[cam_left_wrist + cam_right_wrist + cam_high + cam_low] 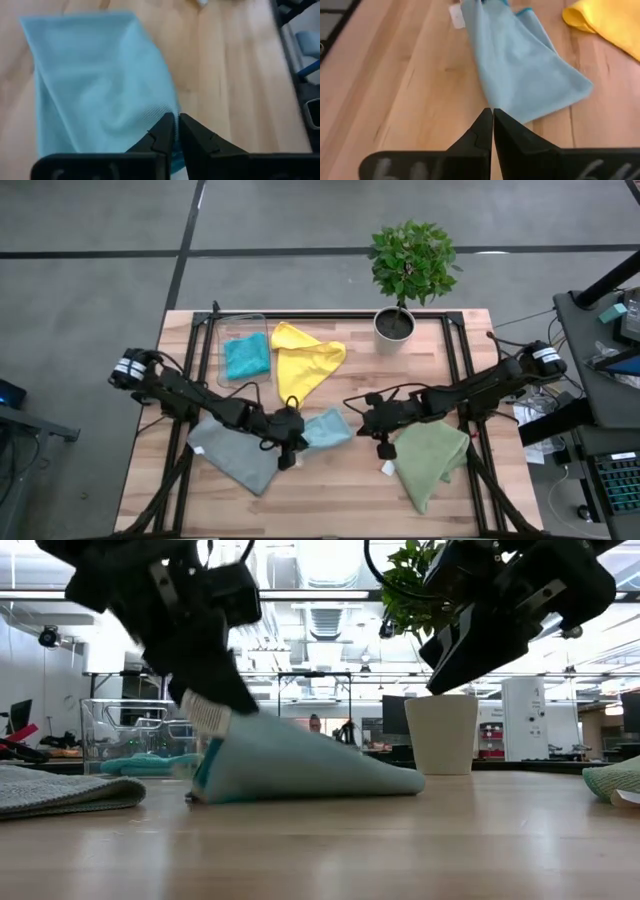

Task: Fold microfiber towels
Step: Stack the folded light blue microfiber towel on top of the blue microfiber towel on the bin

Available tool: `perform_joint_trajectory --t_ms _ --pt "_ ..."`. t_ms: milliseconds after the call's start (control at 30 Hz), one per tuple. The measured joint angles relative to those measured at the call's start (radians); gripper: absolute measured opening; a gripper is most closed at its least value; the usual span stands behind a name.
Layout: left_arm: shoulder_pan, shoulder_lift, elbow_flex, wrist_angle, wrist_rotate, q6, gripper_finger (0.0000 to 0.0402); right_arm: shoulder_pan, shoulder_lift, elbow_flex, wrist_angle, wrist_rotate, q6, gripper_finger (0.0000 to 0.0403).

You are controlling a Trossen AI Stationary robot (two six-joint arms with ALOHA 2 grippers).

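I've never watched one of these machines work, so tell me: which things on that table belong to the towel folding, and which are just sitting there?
Part of the job:
- light blue towel, pinched in the left claw
- yellow towel
- teal towel
- grey towel
- olive green towel

Just lying about:
- potted plant
- clear plastic bin

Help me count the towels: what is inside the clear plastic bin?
Inside the clear plastic bin lies one teal towel, folded flat, seen from above and through the bin's wall in the low view. Whether anything lies beneath that towel cannot be seen.
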Motion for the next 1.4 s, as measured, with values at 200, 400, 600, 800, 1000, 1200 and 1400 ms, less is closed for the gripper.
perform_joint_trajectory --t_ms 200,400,600,800,1000,1200,1400 --pt "-0.023 0.05 0.013 0.012 0.044 -0.019 0.0068 0.003 0.033 -0.016 0.009 0.0 0.016 0.0009" --pt "-0.031 0.04 0.025 0.007 0.065 -0.027 0.0156 0.003 0.054 -0.016 0.044 0.001 0.016 0.0009" --pt "-0.012 -0.014 0.065 -0.124 0.065 -0.01 0.0207 0.003 0.063 -0.018 0.15 0.001 -0.002 0.0009" --pt "0.023 -0.051 0.079 -0.41 -0.106 -0.055 0.0209 0.002 0.087 -0.019 0.233 0.017 -0.028 0.0009" --pt "0.031 -0.036 0.05 -0.405 -0.107 -0.092 0.0188 0.002 0.107 -0.02 0.259 0.054 -0.027 0.0009" --pt "0.031 0.017 0.045 -0.382 -0.107 -0.097 0.0151 0.002 0.143 -0.019 0.311 0.053 -0.031 0.0009" --pt "0.031 0.065 0.046 -0.37 -0.098 -0.095 0.0118 0.002 0.14 -0.021 0.301 0.053 -0.031 0.0009"
